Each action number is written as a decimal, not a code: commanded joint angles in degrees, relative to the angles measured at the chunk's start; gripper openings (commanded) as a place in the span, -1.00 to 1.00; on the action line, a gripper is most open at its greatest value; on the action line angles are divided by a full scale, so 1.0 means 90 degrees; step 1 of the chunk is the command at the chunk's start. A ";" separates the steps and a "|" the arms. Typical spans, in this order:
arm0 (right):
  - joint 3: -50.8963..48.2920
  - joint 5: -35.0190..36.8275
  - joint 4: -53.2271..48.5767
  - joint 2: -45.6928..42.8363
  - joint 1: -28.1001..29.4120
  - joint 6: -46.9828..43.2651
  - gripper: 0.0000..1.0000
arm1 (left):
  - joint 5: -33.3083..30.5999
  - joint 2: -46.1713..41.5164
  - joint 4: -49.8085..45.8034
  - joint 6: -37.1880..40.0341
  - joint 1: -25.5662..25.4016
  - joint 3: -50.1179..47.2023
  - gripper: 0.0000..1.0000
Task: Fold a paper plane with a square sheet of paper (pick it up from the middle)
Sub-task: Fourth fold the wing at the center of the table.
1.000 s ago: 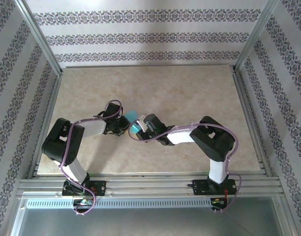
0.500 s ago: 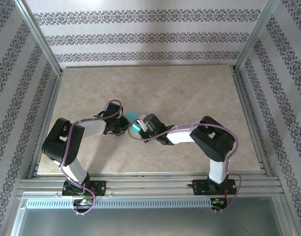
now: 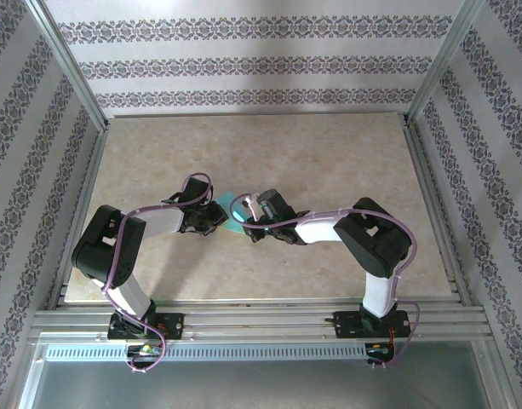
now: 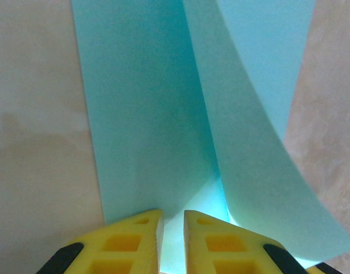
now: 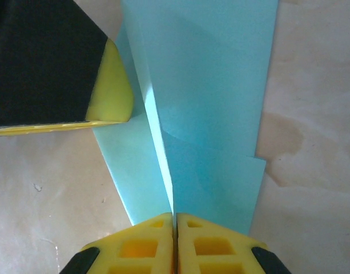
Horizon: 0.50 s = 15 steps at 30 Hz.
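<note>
Bases first: both arms are bolted at the near rail (image 3: 261,322) and reach in over the marbled table (image 3: 329,153), wrists turned toward each other. From above I see the left gripper (image 3: 216,215) and the right gripper (image 3: 246,213) almost nose to nose, a little left of the table's middle, with the turquoise paper sheet (image 4: 140,103) between them.

On my right wrist feed the yellow fingers (image 5: 146,248) are pressed flat together. The sheet's raised crease runs straight into the seam between them, so I read that hand as clamped on the paper. Past the fingers, one panel lies to the left of the crease and a wider, layered panel spreads to the right, with a stepped edge. Further out, at upper left, a yellow fingertip (image 5: 113,85) of the left gripper sits against the sheet beside the crease.

On my left wrist feed the fingers (image 4: 132,242) stand narrow, and pale paper shows in the thin slot between them. Whether the pads actually bite it I cannot tell. Beyond them one panel lies flat on the table, and on the right a flap curls up off it.

Patterned walls (image 3: 261,64) close the far side.
</note>
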 commanded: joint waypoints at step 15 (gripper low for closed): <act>0.0008 -0.1363 0.0220 0.0350 -0.0529 0.1500 -0.80 | 0.0302 -0.0603 0.0510 0.0437 -0.0092 -0.0205 -0.53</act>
